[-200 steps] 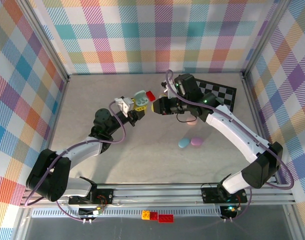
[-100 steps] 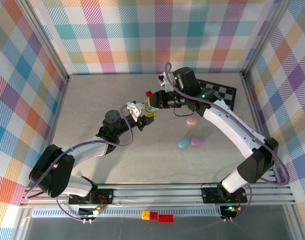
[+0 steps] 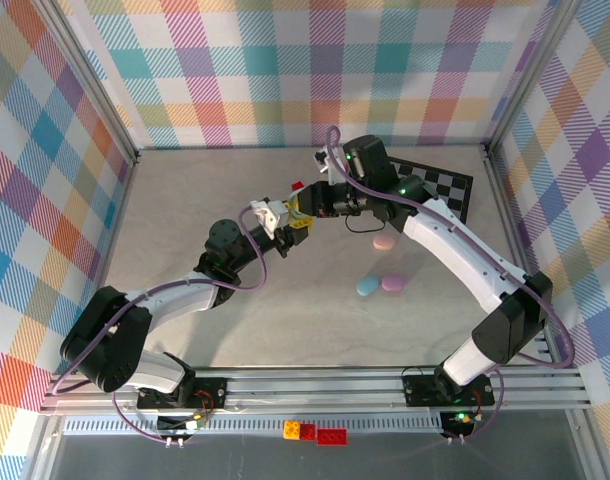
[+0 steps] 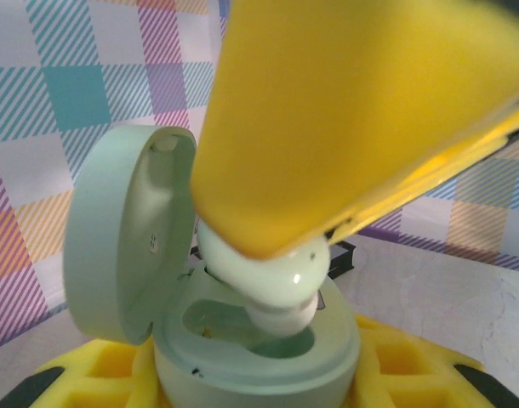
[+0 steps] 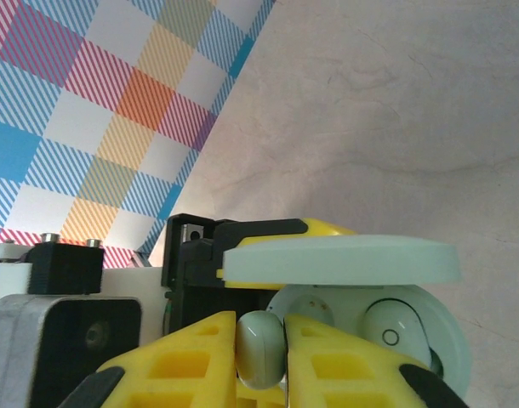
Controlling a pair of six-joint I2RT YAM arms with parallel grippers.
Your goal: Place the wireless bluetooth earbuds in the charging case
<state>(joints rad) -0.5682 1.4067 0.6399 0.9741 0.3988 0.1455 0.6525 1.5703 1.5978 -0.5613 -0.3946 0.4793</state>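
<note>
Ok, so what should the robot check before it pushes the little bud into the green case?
1. The lid of the mint charging case is swung open: ok.
2. The left gripper is clamped on the case: ok.
3. The right gripper is pinching the mint earbud: ok.
4. The earbud's tip is at the mouth of the empty socket: ok.
5. The other socket holds the second earbud: ok, it looks filled.
6. The earbud is turned the right way to seat: cannot tell.
</note>
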